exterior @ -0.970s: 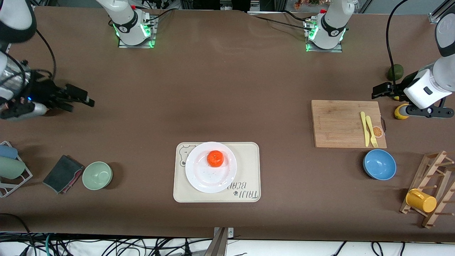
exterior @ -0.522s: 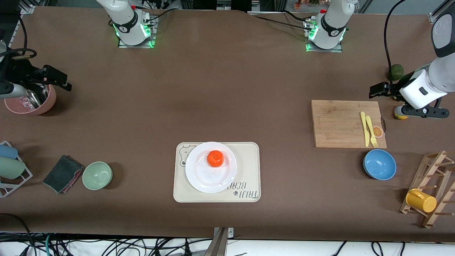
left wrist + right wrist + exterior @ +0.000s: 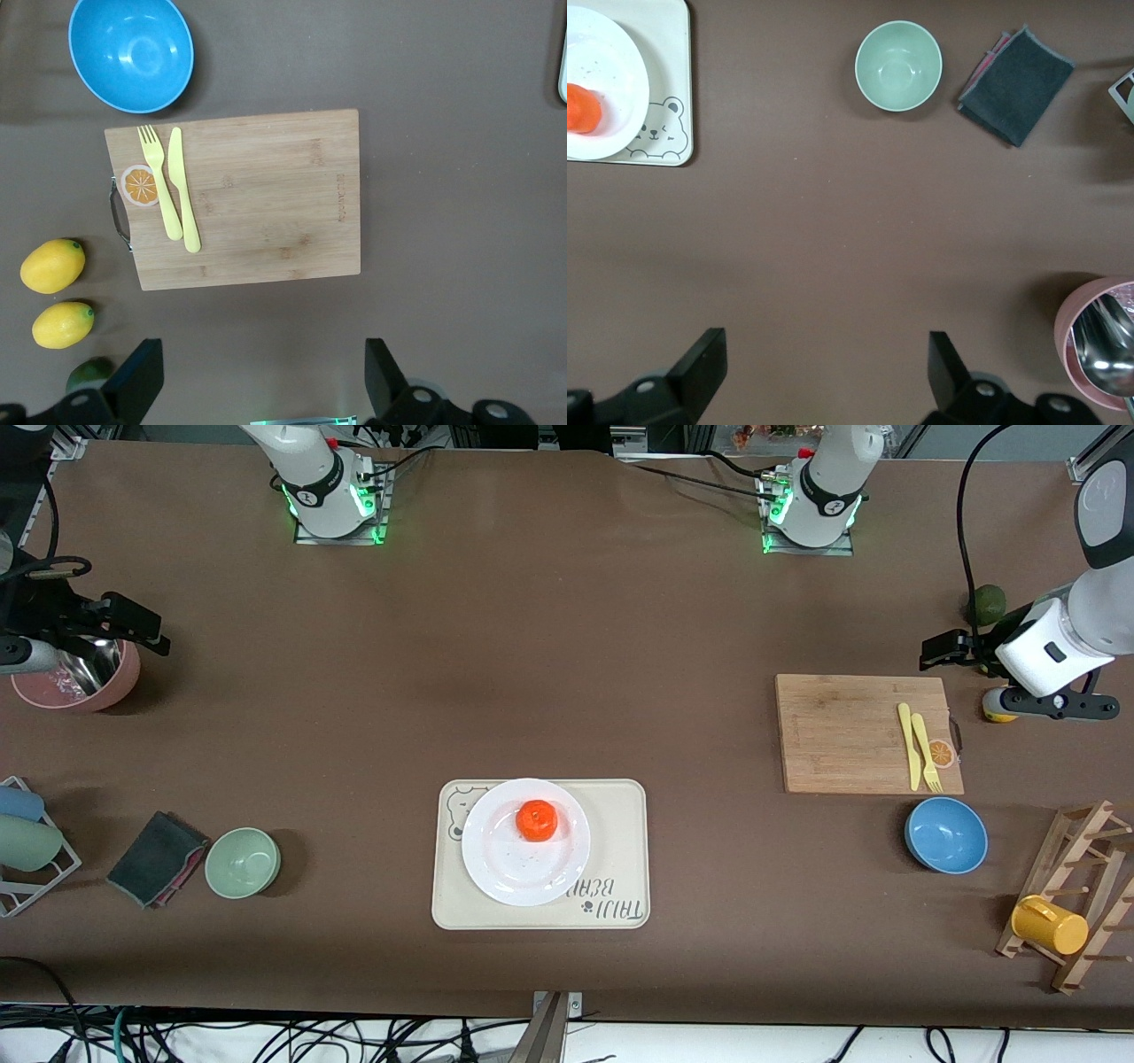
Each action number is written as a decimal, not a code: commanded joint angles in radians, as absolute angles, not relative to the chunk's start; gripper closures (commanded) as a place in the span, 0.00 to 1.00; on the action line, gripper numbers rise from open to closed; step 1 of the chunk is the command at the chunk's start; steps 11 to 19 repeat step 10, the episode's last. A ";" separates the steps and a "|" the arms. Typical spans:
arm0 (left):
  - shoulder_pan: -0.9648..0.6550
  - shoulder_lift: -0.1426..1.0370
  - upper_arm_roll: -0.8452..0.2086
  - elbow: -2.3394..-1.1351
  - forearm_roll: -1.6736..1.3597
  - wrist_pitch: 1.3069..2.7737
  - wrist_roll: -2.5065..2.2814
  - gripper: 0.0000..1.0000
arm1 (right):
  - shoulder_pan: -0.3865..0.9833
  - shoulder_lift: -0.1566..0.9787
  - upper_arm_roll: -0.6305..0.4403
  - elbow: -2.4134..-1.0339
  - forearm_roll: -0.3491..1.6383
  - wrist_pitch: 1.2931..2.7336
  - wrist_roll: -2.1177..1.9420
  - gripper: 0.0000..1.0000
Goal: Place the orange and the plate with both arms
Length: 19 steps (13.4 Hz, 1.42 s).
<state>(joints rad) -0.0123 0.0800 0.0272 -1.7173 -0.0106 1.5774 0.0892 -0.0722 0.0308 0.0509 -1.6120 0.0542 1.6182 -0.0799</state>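
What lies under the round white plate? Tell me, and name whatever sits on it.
The round white shallow plate rests on the beige rectangular bear-print tray. The small bright orange fruit sits on the plate. The tray's surface beneath the plate is covered.

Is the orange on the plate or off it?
On it: the orange rests inside the plate, which lies on the bear-print tray.

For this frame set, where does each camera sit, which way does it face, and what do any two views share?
Front view: high across the table, facing both bases; orange on plate, arms at the table ends.
Left wrist view: on the left arm, looking down at cutting board; open left gripper shows.
Right wrist view: looking down at green bowl; open right gripper shows.
Shared: front and right wrist both show the plate.
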 commanded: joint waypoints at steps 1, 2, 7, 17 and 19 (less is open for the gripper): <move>-0.017 0.103 0.034 -1.689 -0.035 1.562 0.112 0.00 | -0.074 0.063 0.051 -1.525 0.038 1.591 -0.069 0.00; -0.017 0.103 0.034 -1.689 -0.035 1.562 0.112 0.00 | -0.075 0.063 0.049 -1.525 0.040 1.591 -0.071 0.00; -0.017 0.103 0.034 -1.689 -0.035 1.562 0.112 0.00 | -0.083 0.072 0.043 -1.523 0.031 1.592 -0.075 0.00; -0.017 0.103 0.034 -1.686 -0.034 1.562 0.112 0.00 | -0.083 0.075 0.044 -1.523 0.026 1.594 -0.077 0.00; -0.017 0.103 0.034 -1.686 -0.034 1.562 0.112 0.00 | -0.083 0.075 0.044 -1.523 0.026 1.594 -0.077 0.00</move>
